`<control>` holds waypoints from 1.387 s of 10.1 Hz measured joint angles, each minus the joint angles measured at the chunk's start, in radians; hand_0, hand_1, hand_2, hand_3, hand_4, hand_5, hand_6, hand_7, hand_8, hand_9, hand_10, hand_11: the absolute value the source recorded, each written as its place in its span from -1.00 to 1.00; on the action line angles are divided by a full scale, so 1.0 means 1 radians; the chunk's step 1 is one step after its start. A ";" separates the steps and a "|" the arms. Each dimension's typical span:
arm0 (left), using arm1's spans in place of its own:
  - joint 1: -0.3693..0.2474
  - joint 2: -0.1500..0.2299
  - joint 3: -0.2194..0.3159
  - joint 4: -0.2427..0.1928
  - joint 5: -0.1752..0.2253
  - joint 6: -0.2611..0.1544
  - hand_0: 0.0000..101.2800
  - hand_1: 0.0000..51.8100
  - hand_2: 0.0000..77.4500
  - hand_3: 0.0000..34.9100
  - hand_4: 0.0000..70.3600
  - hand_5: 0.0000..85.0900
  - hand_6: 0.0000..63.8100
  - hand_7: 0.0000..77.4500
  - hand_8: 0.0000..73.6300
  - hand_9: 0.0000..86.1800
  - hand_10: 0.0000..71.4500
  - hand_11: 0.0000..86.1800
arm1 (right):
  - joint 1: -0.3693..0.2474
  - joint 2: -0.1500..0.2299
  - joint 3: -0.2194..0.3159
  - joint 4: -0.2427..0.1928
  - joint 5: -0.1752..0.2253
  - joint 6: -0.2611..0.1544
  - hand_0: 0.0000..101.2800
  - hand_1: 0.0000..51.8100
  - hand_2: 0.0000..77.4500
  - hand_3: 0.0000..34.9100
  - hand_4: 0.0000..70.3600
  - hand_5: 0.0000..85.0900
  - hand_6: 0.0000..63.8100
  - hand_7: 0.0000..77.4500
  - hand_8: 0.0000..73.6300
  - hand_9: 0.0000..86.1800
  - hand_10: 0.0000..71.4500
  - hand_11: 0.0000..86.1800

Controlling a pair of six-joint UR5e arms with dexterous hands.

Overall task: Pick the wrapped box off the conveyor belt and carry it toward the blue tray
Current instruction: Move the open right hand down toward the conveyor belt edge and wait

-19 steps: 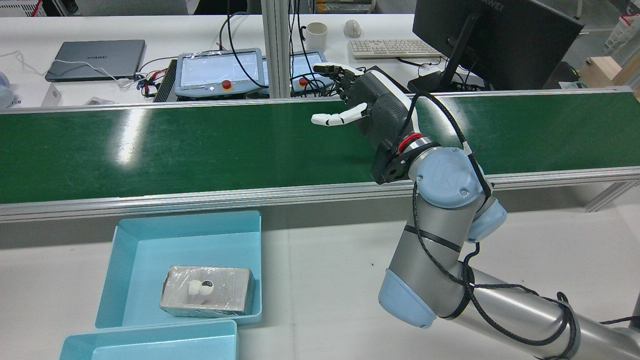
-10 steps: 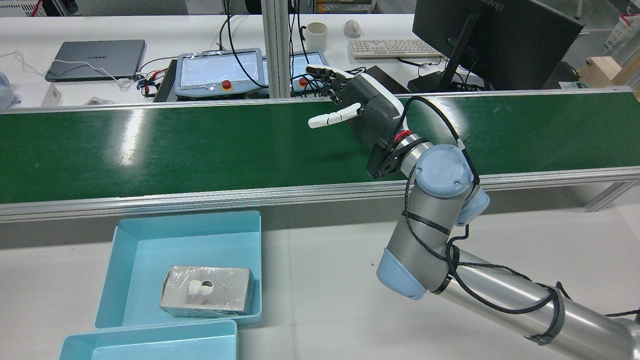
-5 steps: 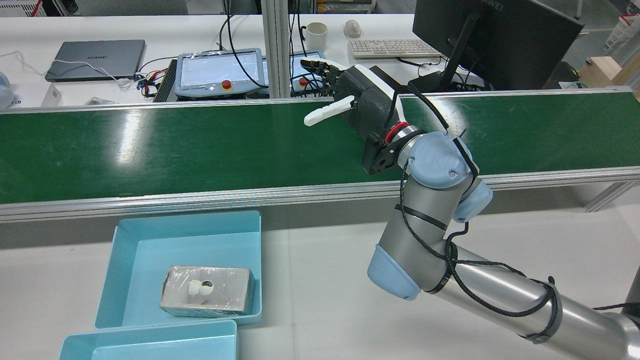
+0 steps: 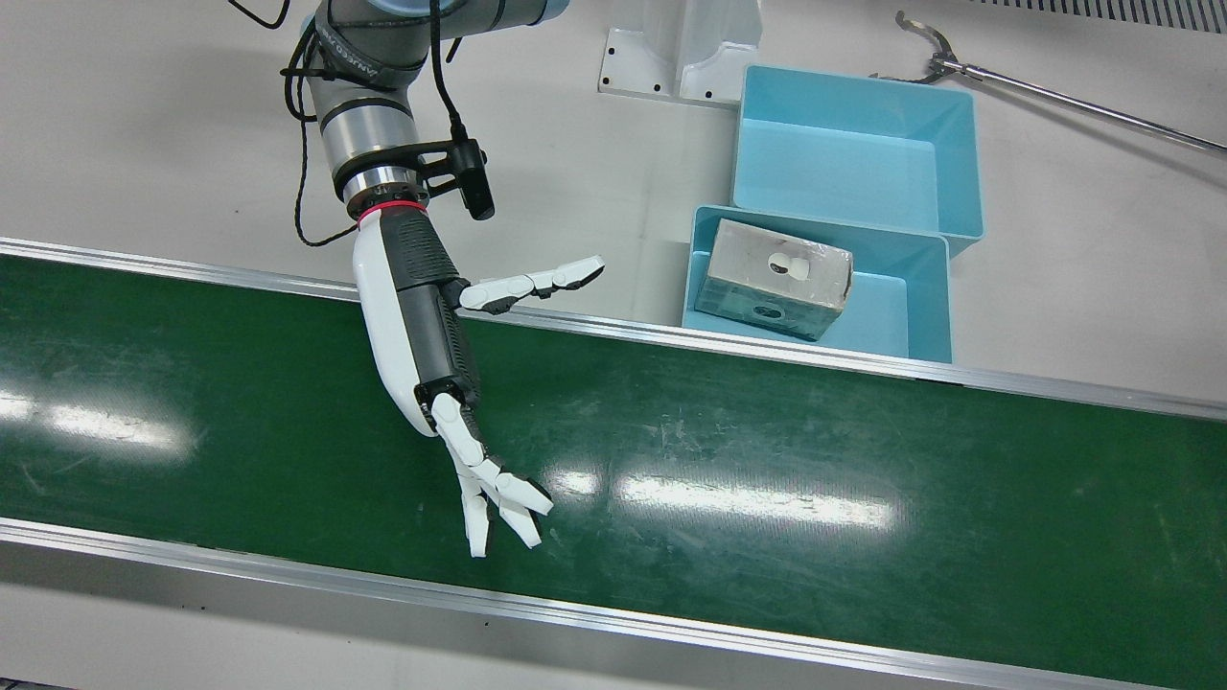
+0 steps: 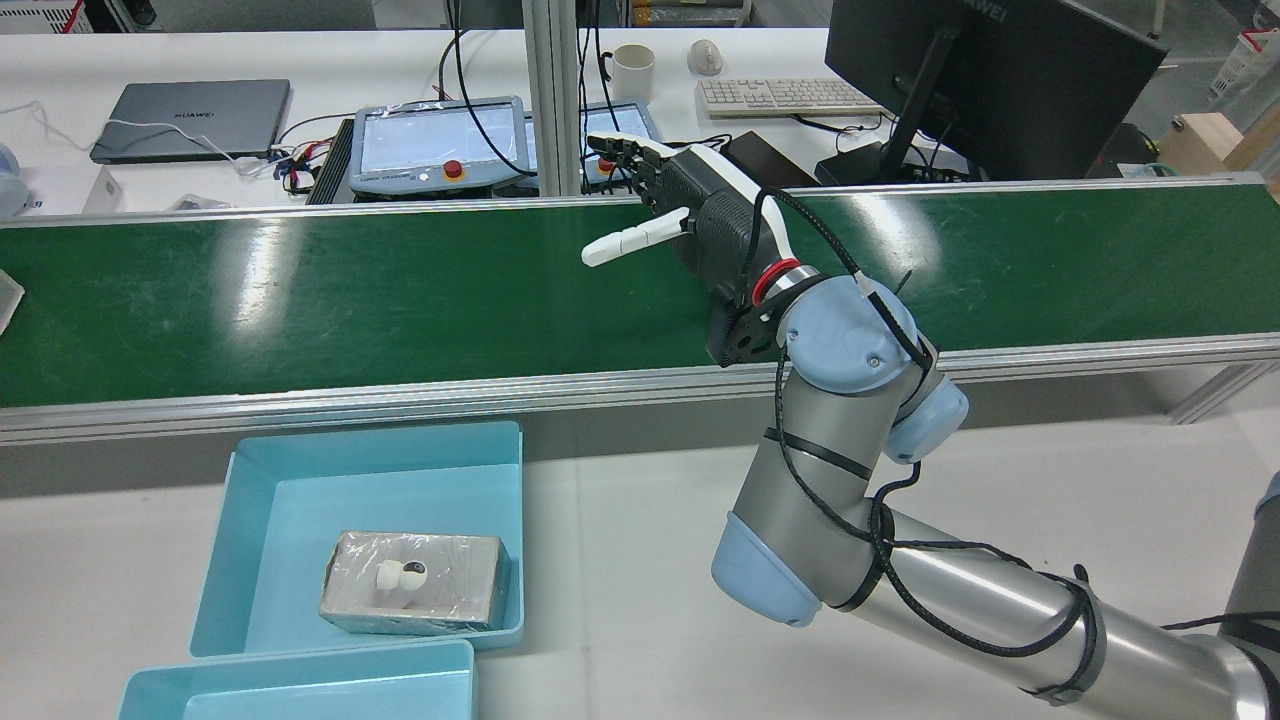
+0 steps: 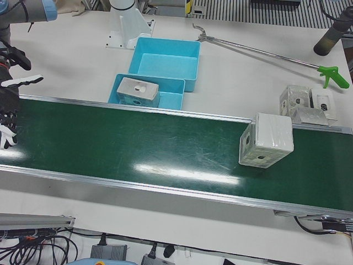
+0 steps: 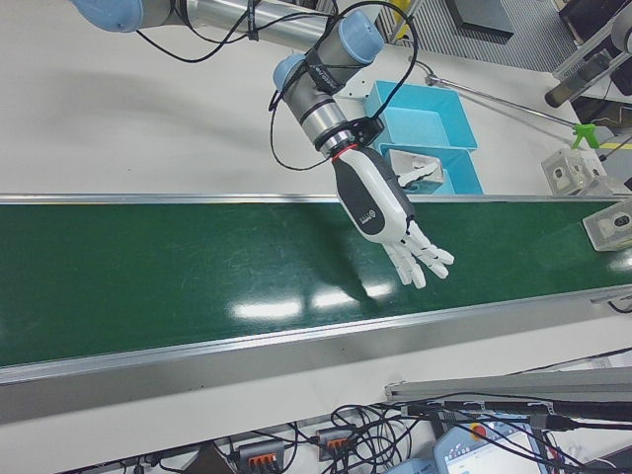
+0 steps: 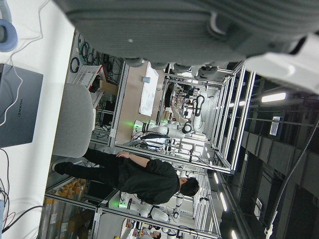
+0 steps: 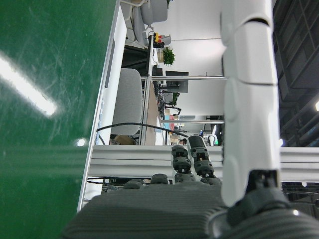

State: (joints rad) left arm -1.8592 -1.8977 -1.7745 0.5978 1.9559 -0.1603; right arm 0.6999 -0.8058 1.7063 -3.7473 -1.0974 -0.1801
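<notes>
A white wrapped box (image 6: 266, 141) stands on the green conveyor belt (image 6: 138, 149), far from my right hand; it also shows at the right-front view's edge (image 7: 612, 225) and as a sliver at the rear view's left edge (image 5: 5, 298). My right hand (image 5: 705, 220) is open and empty, fingers spread, above the belt (image 4: 422, 326). It also shows in the right-front view (image 7: 380, 197) and the left-front view (image 6: 8, 102). A blue tray (image 5: 380, 432) beside the belt holds another wrapped box (image 5: 415, 582). My left hand (image 8: 164, 25) shows only as a grey palm.
A second, empty blue tray (image 4: 853, 163) sits against the first (image 4: 891, 307). Several wrapped boxes (image 6: 300, 102) and a long reach-grabber (image 6: 265, 52) lie on the table. Teach pendants (image 5: 440, 145), a monitor (image 5: 990, 80) and a laptop stand beyond the belt.
My right hand has moved left along the belt and stayed open. A box corner has come into the rear view at the belt's left edge.
</notes>
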 joint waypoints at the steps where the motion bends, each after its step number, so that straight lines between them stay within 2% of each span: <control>1: 0.000 0.000 0.000 0.000 0.000 0.000 -1.00 -1.00 -0.97 -1.00 -1.00 -0.97 -1.00 -0.99 -0.99 -0.99 -0.98 -0.99 | -0.004 -0.003 -0.001 0.001 0.009 0.003 -0.02 -0.39 -0.90 -1.00 -0.80 -0.64 -0.93 -0.93 -1.00 -0.97 -1.00 -0.99; 2: 0.000 0.000 0.000 0.000 0.000 0.000 -1.00 -1.00 -0.99 -1.00 -1.00 -0.97 -0.98 -0.99 -0.99 -0.99 -0.98 -0.99 | -0.006 -0.005 -0.001 0.002 0.014 0.006 -0.02 -0.43 -0.90 -1.00 -0.85 -0.64 -0.93 -0.93 -1.00 -0.97 -1.00 -0.99; 9: 0.000 0.000 0.000 0.000 0.000 0.000 -1.00 -1.00 -0.97 -1.00 -1.00 -0.97 -0.98 -0.99 -0.99 -0.99 -0.98 -0.99 | -0.009 -0.012 -0.003 0.012 0.016 0.013 -0.04 -0.43 -0.93 -1.00 -0.85 -0.65 -0.97 -0.93 -1.00 -0.97 -1.00 -0.97; 10: 0.000 0.000 0.000 0.000 0.000 0.000 -1.00 -1.00 -0.97 -1.00 -1.00 -0.97 -0.98 -0.99 -0.99 -0.99 -0.98 -0.99 | -0.009 -0.020 -0.009 0.047 0.014 0.014 -0.04 -0.45 -0.83 -1.00 -0.85 -0.65 -0.97 -0.93 -1.00 -0.97 -1.00 -0.97; 12: 0.000 0.000 0.000 0.000 0.000 0.000 -1.00 -1.00 -0.97 -1.00 -1.00 -0.97 -0.98 -0.99 -0.99 -0.99 -0.98 -0.99 | -0.008 -0.041 -0.032 0.146 0.007 0.012 -0.04 -0.41 -0.83 -1.00 -0.78 -0.65 -0.91 -0.93 -1.00 -0.97 -1.00 -0.99; 14: 0.000 0.000 0.000 0.000 0.000 0.000 -1.00 -1.00 -0.97 -1.00 -1.00 -0.97 -0.98 -0.99 -0.99 -0.99 -0.98 -0.99 | 0.000 -0.052 -0.042 0.188 0.004 0.012 -0.04 -0.41 -0.83 -1.00 -0.78 -0.64 -0.91 -0.93 -1.00 -0.97 -1.00 -0.99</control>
State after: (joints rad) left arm -1.8591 -1.8977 -1.7745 0.5978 1.9559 -0.1603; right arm 0.6999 -0.8579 1.6646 -3.5592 -1.0938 -0.1685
